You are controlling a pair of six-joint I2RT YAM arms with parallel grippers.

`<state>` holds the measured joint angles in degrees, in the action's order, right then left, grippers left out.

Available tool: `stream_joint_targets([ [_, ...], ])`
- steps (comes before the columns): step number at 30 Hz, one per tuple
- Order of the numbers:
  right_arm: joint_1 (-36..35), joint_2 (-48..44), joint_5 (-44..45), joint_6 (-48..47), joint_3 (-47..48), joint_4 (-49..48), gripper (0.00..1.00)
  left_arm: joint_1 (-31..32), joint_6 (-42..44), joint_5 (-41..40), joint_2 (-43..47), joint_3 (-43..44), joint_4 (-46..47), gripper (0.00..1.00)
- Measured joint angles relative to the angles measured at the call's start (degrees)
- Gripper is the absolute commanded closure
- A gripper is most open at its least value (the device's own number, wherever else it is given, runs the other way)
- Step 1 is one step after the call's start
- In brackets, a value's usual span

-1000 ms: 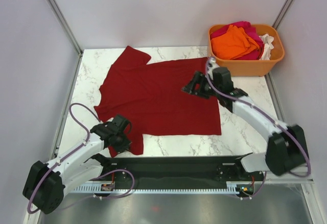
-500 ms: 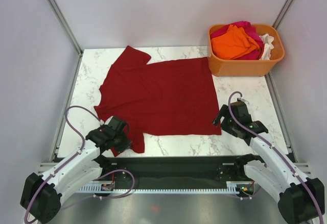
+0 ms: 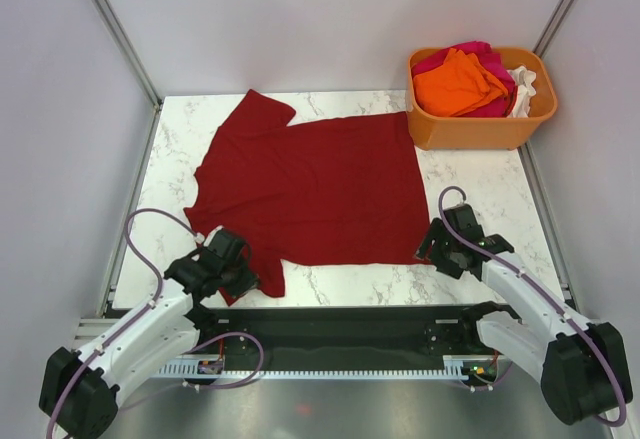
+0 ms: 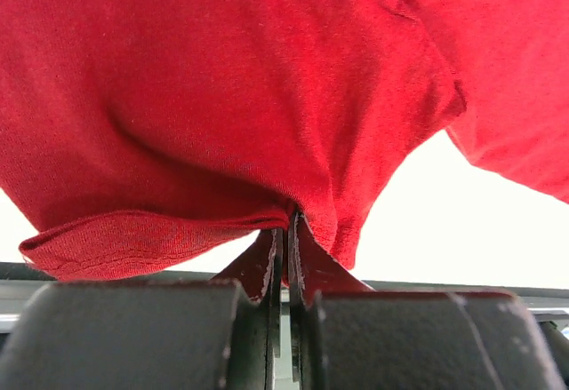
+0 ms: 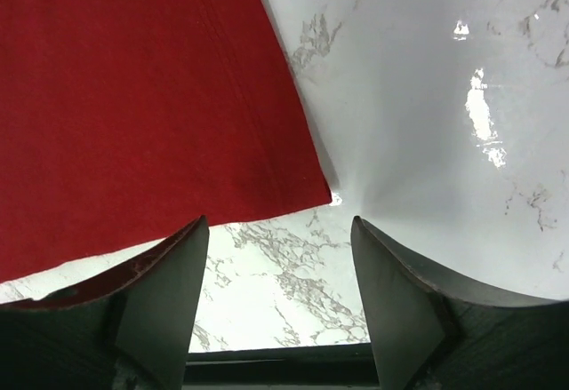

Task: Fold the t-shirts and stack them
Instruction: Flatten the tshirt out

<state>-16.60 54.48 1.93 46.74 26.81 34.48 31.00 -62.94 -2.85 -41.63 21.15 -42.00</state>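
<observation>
A dark red t-shirt [image 3: 315, 184] lies spread flat across the marble table. My left gripper [image 3: 243, 271] is shut on its near left sleeve; the left wrist view shows the red cloth [image 4: 222, 123] pinched between the closed jaws. My right gripper [image 3: 432, 251] is open and empty, low over the table at the shirt's near right hem corner [image 5: 316, 190]. Orange [image 3: 458, 82], magenta-pink [image 3: 480, 54] and white [image 3: 524, 89] shirts lie piled in the tub.
An orange plastic tub [image 3: 480, 129] stands at the table's far right corner. The table's near edge [image 5: 276, 354] and a black rail lie just below my right gripper. Grey walls enclose the table on three sides.
My right gripper swung from the shirt's far right edge down to its near right hem corner, then edged slightly toward it. The left gripper barely moved, still holding the sleeve.
</observation>
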Motion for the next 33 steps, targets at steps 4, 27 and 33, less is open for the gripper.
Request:
stream_joint_targets([
  [4, 0.00, 1.07, -0.68, 0.04, -0.87, -1.33, 0.30, 0.00, 0.00, 0.02, 0.83, -0.02, 0.17, 0.98],
  [27, 0.00, -1.29, -1.62, -1.97, -2.80, -5.95, 1.00, 0.00, 0.02, 2.89, 3.98, 1.27, -1.46, 0.98],
  [33, 0.00, -7.37, -2.62, -2.25, 0.81, -0.59, 1.00, 0.00, 2.99, 2.93, 4.26, 14.21, -11.91, 0.98],
])
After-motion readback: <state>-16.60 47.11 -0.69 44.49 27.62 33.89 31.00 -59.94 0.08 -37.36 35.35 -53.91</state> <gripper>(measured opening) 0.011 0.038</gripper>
